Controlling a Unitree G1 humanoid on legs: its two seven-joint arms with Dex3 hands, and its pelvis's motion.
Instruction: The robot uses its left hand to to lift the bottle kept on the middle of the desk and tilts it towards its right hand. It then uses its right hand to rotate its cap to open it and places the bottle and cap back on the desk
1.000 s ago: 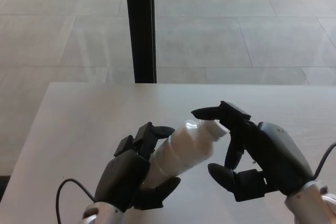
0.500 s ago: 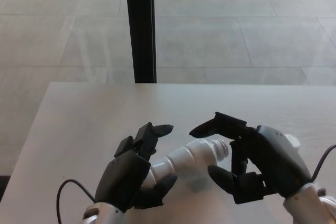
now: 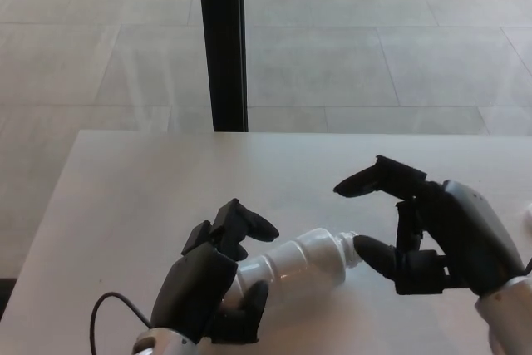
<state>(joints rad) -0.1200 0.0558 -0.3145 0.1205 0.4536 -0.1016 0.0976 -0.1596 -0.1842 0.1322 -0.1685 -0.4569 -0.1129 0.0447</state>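
Bottle [image 3: 291,259] sits low in the frame, slightly left of centre, tilted with its neck pointing right and a little upward. The left hand [image 3: 208,288], at lower left, grips its base end: fingers curl over the top and a thumb presses from below. The body is white and ribbed, with a shoulder narrowing to a short neck. The neck end [image 3: 347,245] appears bare and open, though it is small and hard to read; no cap is visible on it.

Judgement on the step in hand: the cap seems to be off, so what remains is setting the bottle down on the desk [image 3: 125,197]. To do this well, the left hand should bring the bottle upright before lowering it, so that the base lands flat and nothing spills, and should let go only once it stands. There is free surface just ahead of it.

The right hand [image 3: 432,234], right of centre, is open, with one finger raised toward the upper middle and the thumb tip just beside the neck; I see nothing between its fingers. A small white object [image 3: 527,212] at the right edge may be the cap, but it is too cropped to confirm.
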